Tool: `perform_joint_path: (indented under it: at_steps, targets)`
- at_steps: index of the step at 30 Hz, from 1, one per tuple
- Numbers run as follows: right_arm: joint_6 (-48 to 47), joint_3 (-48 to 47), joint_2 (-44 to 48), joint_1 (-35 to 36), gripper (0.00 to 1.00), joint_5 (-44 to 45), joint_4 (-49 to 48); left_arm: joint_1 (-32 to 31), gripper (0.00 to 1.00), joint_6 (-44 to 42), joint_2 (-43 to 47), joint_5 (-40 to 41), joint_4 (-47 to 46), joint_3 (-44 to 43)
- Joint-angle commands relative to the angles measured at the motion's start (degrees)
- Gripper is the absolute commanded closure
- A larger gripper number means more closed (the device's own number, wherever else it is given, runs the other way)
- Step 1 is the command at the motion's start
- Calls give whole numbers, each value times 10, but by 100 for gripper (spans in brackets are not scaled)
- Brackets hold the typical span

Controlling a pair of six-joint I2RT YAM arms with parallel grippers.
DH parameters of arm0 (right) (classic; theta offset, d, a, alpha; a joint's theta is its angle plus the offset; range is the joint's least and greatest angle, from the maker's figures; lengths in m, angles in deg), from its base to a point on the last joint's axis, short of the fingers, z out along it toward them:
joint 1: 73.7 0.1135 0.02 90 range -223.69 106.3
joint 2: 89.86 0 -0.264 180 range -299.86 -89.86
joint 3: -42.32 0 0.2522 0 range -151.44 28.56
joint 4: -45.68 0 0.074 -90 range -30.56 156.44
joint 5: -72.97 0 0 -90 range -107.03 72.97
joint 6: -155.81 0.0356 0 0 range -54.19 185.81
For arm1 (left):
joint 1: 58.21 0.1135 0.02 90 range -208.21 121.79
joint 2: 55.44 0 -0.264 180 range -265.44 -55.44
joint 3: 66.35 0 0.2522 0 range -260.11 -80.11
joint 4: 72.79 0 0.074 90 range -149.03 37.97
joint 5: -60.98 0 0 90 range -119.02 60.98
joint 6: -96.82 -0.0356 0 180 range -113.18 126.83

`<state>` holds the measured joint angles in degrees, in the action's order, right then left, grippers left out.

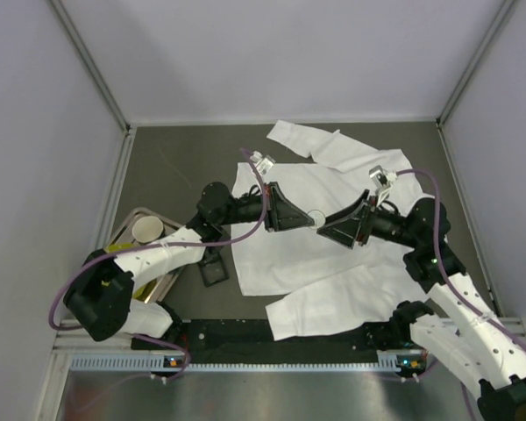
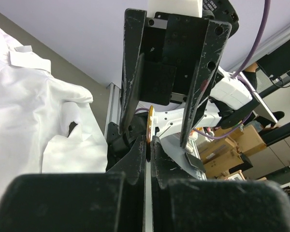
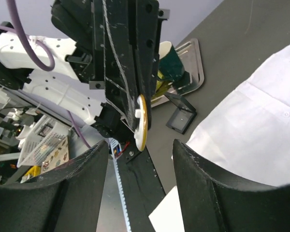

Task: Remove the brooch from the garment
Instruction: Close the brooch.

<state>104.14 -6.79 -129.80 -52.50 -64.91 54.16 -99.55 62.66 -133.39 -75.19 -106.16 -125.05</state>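
The garment point(image 1: 285, 259) is a white shirt spread flat over the dark table, also seen in the left wrist view point(image 2: 29, 111) and the right wrist view point(image 3: 261, 116). My left gripper point(image 1: 302, 217) point(image 2: 151, 141) is shut on the brooch point(image 1: 316, 217), a round white disc with a gold rim point(image 2: 150, 123) point(image 3: 142, 121), and holds it edge-on above the shirt. No cloth shows around the disc. My right gripper point(image 1: 331, 226) point(image 3: 140, 157) faces it, open, one finger on each side of the disc and apart from it.
A metal tray point(image 1: 123, 237) point(image 3: 197, 63) at the left holds a paper cup point(image 1: 146, 230) point(image 3: 165, 50). A small black square case point(image 1: 215, 274) point(image 3: 182, 116) lies beside the shirt's left edge. Grey walls close in the table on three sides.
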Motion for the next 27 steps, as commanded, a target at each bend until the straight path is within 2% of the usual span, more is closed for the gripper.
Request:
perform_joint_path:
  at_steps: [1,12,16,20,24,27]
  targets:
    - [28,-28,-9,-4,45,-14,-81,-6,100,2,1,-9,-34,-22]
    - [59,-7,-13,-4,55,-6,-124,-14,100,-21,17,15,0,-22]
    - [45,-9,2,-4,38,7,-98,-15,100,-36,26,32,40,-33]
    - [33,0,18,-5,34,15,-76,-14,100,-44,33,56,68,-41]
    - [59,20,12,-4,48,8,-127,-15,100,-33,38,55,47,-35]
    - [69,26,10,-5,50,15,-148,-15,100,-24,36,50,37,-35]
